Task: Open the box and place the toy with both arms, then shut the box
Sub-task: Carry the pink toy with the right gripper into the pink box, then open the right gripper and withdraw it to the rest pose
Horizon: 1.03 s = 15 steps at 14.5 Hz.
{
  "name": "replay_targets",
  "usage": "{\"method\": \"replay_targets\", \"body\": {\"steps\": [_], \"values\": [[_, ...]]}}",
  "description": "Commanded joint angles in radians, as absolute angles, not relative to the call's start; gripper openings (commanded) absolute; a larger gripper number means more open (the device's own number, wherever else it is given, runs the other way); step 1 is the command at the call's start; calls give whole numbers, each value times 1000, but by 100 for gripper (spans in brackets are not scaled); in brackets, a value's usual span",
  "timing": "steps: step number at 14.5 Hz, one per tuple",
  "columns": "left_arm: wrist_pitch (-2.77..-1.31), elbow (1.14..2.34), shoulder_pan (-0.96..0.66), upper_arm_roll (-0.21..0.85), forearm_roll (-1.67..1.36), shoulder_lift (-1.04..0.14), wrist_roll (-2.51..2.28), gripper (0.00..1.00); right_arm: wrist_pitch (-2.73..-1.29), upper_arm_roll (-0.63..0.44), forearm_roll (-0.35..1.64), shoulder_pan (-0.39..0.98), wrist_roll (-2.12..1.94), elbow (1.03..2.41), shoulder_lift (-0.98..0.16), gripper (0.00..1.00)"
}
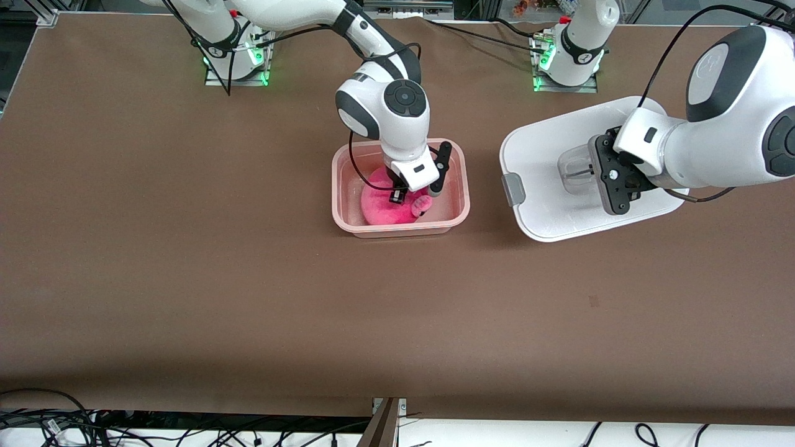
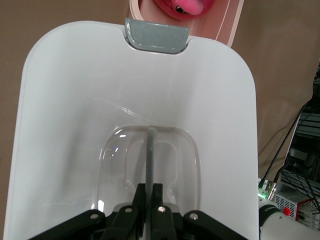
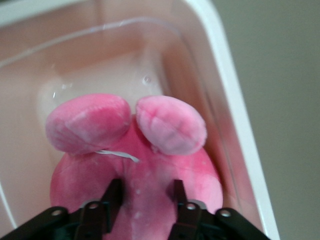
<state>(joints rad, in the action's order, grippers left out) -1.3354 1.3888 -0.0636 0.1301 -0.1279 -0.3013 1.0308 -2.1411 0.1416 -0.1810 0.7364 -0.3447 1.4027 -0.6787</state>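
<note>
The pink tub of the box (image 1: 463, 186) stands open in the middle of the table. The pink plush toy (image 1: 379, 202) lies inside it. My right gripper (image 1: 404, 198) reaches down into the tub and is opening over the toy. In the right wrist view my right gripper (image 3: 145, 192) has its fingers apart over the plush (image 3: 150, 150) below the two ears, with the tub rim (image 3: 235, 110) beside them. My left gripper (image 1: 590, 174) is shut on the centre handle (image 2: 151, 150) of the white lid (image 1: 546, 161). It holds the lid beside the tub, toward the left arm's end.
One grey clip (image 1: 513, 189) of the lid faces the tub; it also shows in the left wrist view (image 2: 156, 36). The arm bases with green lights stand along the table edge farthest from the front camera. Cables lie past the edge nearest to it.
</note>
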Motion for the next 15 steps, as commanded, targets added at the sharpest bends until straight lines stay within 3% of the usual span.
{"method": "replay_targets", "body": {"steps": [1, 5, 8, 12, 15], "values": [[-1324, 1388, -55, 138, -117, -288, 1055, 0, -2183, 147, -164, 742, -258, 1368, -695, 100], [-1324, 1388, -55, 138, -117, -288, 1055, 0, -2158, 146, -112, 735, -247, 1348, -660, 100], [-1324, 1388, -57, 138, -120, -288, 1055, 0, -2050, 132, -58, 706, -247, 1347, -591, 100], [-1325, 1388, -57, 140, -120, -290, 1055, 0, -1841, 130, -19, 502, -256, 1347, -431, 100], [-1328, 1388, -60, 141, -121, -291, 1055, 0, -1771, 100, 29, 370, -256, 1347, -345, 100]]}}
